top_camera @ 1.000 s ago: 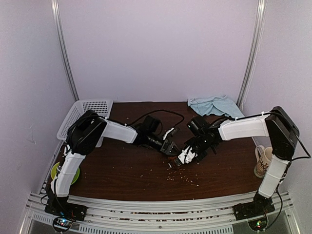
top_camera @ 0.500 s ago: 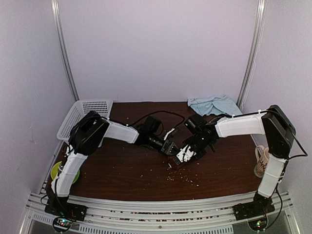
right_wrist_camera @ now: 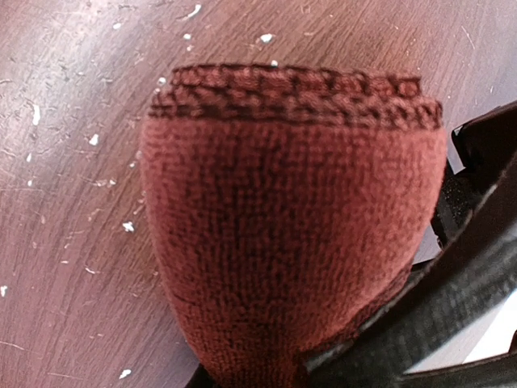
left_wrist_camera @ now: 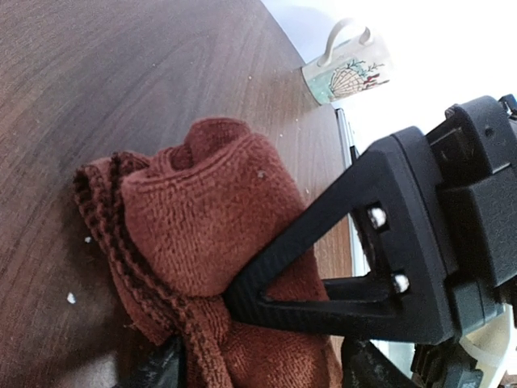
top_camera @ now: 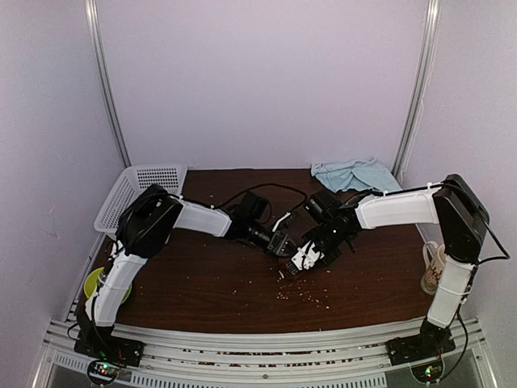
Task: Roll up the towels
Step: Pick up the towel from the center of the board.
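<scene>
On the table (top_camera: pixel 202 291), left gripper (top_camera: pixel 283 246) is closing onto the rust-red towel (left_wrist_camera: pixel 202 226) the right gripper (top_camera: pixel 304 258) grips.

We see the rust-red terry-cloth towel (left_wrist_camera: pixel 210 242) wound into a short, thick roll near the middle of the dark wooden table (top_camera: pixel 202 283). Its looped pile is on the outside, and its darker ribbed hem lies in layers along one end. The roll is not tight, because one end bulges in soft folds, and its lower side seems to rest on the table top. The pale light-blue cloth towel (top_camera: pixel 353 173) lies well apart, unrolled and crumpled in a low heap at the far right corner.
</scene>
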{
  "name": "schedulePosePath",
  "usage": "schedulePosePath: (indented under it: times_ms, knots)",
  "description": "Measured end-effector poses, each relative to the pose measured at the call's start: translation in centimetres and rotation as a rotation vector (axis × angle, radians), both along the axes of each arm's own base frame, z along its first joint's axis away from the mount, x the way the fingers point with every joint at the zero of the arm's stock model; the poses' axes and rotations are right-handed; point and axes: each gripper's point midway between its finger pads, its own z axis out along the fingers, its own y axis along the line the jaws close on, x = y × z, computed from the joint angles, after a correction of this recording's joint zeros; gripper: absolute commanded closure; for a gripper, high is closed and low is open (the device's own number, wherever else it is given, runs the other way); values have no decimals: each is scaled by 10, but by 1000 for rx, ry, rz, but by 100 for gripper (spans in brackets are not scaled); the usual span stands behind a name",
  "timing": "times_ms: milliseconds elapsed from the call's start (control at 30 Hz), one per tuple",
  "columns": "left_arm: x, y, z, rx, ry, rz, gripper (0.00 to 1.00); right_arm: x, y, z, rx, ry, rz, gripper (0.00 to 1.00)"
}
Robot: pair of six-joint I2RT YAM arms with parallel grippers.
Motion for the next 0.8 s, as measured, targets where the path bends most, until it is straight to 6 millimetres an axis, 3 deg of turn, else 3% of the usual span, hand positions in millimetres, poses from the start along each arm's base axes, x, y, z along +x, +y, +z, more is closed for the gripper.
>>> schedulePosePath:
  times_ms: [133, 300, 533, 600, 700, 800]
  knots:
    - [-1, 0, 2, 1, 8, -4, 37, 0, 0, 0, -3, -4, 0, 92]
    - [0, -1, -2, 19, 20, -6, 51, 1, 0, 0, -7, -9, -1, 92]
    - [0, -1, -9, 24, 31, -10, 97, 2, -2, 0, -25, -23, -6, 91]
    - [1, 0, -9, 24, 35, -10, 100, 2, -3, -1, -32, -28, -9, 89]
    - [1, 0, -9, 23, 36, -10, 100, 2, -3, 0, -33, -36, -18, 75]
    - [1, 0, -9, 23, 35, -9, 100, 2, -4, 1, -29, -37, -46, 53]
